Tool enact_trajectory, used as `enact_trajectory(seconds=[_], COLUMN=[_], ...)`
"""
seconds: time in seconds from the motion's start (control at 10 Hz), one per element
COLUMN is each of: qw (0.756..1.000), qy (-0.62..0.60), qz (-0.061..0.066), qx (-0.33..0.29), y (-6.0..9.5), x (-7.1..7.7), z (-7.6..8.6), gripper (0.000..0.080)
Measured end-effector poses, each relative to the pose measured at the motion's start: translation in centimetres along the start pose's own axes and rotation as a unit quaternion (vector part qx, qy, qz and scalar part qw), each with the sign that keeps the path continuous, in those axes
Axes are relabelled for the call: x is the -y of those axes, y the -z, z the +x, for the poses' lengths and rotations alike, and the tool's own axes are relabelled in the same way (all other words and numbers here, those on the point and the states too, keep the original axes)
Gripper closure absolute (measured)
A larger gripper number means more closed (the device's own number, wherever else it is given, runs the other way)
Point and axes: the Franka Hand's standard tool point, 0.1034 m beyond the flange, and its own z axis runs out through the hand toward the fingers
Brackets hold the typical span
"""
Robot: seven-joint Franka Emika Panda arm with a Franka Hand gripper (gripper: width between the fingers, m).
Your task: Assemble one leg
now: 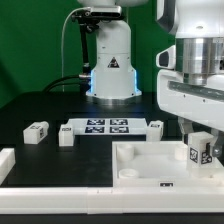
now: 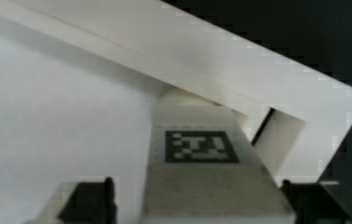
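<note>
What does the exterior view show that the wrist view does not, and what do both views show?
Only the exterior view shows the marker board, three loose legs beside it, the robot base and the green backdrop. Only the wrist view shows the gripper fingers close up, on either side of the released leg, and the panel's raised rim running diagonally. Both show the gripper open around a tagged leg standing in the white panel.

The small chunky white plastic leg block [image 1: 199, 151] [image 2: 205, 165], marked with black-and-white square tags, stands upright at the exterior view's right. Three similar blocks are seen lying apart on the dark surface.
</note>
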Motion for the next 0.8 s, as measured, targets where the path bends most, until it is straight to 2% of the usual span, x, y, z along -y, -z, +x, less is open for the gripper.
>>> enact_trajectory(seconds=[0.1,0.2,0.3,0.5,0.8], qw=[1.000,0.997,0.991,0.963,0.919], qy=[0.018,0.079,0.134,0.270,0.393], qz=[0.000,0.000,0.000,0.001,0.000], qx=[-0.001,-0.001,-0.002,-0.002,-0.002], y=[0.01,0.05,0.05,0.06,0.03], x=[0.00,0.01,-0.01,-0.07,-0.08], z=[0.03,0.11,0.25,0.61,0.62], gripper=[0.0274,0.0177,0.0158,0.0151,0.0150])
